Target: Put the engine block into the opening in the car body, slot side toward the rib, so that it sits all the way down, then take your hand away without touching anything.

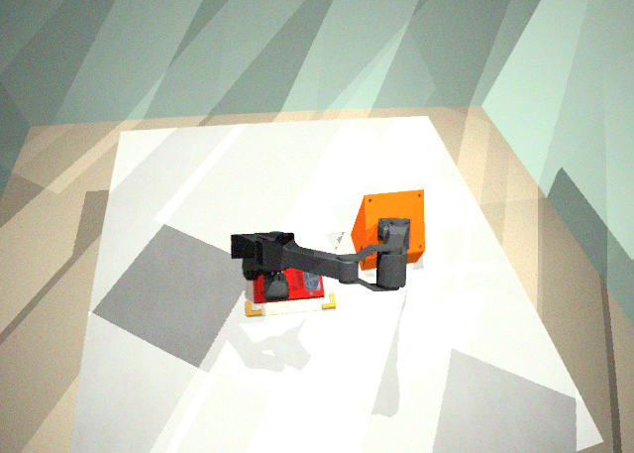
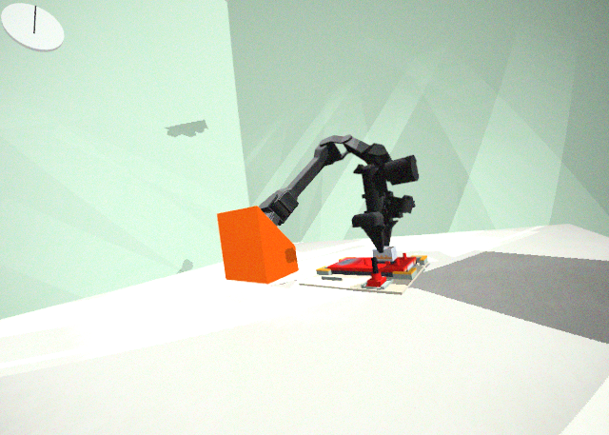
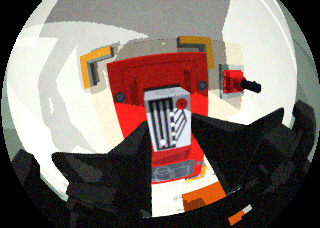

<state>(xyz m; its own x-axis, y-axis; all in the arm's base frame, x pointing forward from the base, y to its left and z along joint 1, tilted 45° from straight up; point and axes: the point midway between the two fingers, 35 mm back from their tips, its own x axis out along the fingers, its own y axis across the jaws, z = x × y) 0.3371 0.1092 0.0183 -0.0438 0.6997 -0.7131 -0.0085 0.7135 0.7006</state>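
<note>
Pale green walls rise behind the white table (image 2: 245, 351). Gripper (image 3: 171, 148) pinches the engine block (image 3: 167, 118) above the red car body (image 3: 134, 78).

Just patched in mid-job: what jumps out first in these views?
The bright orange base block at the arm's root stands out. Beside it, the dark hand points straight down, shut on the grey engine block over the red car body, which sits on a pale plate with yellow corners.

A test room for a robot is shown. Pale green walls (image 2: 147, 101) are seen, and a wide white table (image 2: 245, 362). An arm (image 2: 304, 174) is fixed on an orange block (image 2: 250, 246). No home things are seen.
</note>
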